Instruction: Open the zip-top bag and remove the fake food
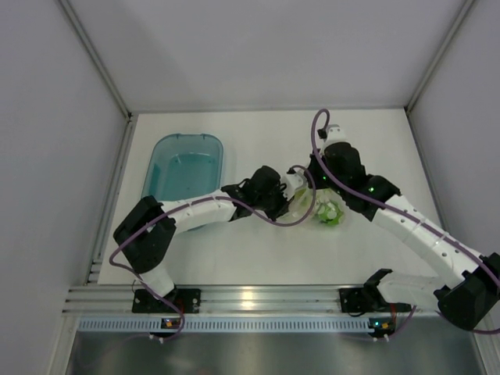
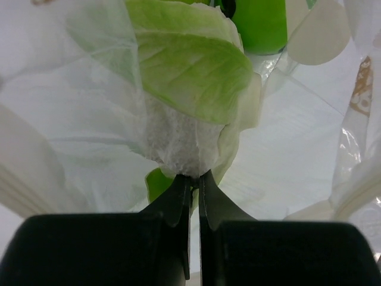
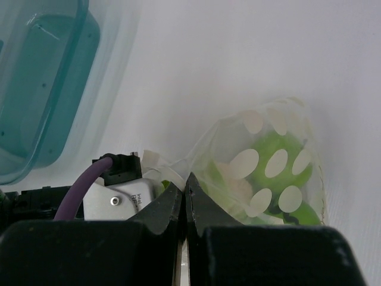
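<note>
The zip-top bag [image 1: 329, 212] lies right of the table's middle, clear with pale dots, and also shows in the right wrist view [image 3: 268, 161]. My left gripper [image 2: 193, 176] is inside the bag's mouth, shut on the white base of the white-and-pale-green leafy lump [image 2: 190, 83]. A bright green ball [image 2: 259, 25] sits just beyond the lump. My right gripper [image 3: 186, 180] is shut on the bag's plastic edge beside the left wrist. A green ball [image 3: 280, 156] shows through the dotted plastic. In the top view both grippers [image 1: 297, 192] [image 1: 317, 184] meet at the bag's left end.
The teal plastic tub [image 1: 183, 168] stands at the left of the table, behind the left arm, and shows in the right wrist view [image 3: 41, 77]. Grey walls enclose the table on three sides. A metal rail runs along the near edge.
</note>
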`<state>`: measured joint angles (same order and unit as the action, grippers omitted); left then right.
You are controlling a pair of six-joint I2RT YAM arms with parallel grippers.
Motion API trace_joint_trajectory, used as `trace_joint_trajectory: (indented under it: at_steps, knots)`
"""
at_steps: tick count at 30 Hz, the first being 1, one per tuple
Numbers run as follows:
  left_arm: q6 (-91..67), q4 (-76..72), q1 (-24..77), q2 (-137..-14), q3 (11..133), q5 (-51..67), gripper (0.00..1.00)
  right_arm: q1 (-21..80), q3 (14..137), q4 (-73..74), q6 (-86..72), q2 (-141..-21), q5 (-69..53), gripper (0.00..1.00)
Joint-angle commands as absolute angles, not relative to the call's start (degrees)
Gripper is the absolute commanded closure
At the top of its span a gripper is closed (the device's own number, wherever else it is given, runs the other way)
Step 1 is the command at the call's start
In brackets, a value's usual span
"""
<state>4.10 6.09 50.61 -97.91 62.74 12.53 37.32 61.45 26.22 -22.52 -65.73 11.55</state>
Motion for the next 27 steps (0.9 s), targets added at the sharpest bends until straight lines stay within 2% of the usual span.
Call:
trace_joint_trajectory:
  at_steps: [1, 12, 16, 27]
  knots:
    - [2.2, 0.88, 50.98, -91.95, 62.93, 13.97, 1.0, 37.26, 60.74, 22.06, -21.18, -64.95, 11.07, 1.0]
    - [5.27, 0.62, 51.06, -85.52, 60.74, 20.57, 1.0, 37.18, 62.4, 22.14, -20.31, -66.62, 17.22, 1.0]
    - [4.57, 0.62, 51.06, -83.68, 60.91, 15.57, 1.0, 37.26, 66.09, 26.01, -18.02, -68.9, 19.33, 1.0]
    - [1.5, 3.51, 51.07, -81.65, 63.9, 6.51, 1.0, 37.71, 65.13, 28.12, -17.75, -69.61, 20.65, 1.0]
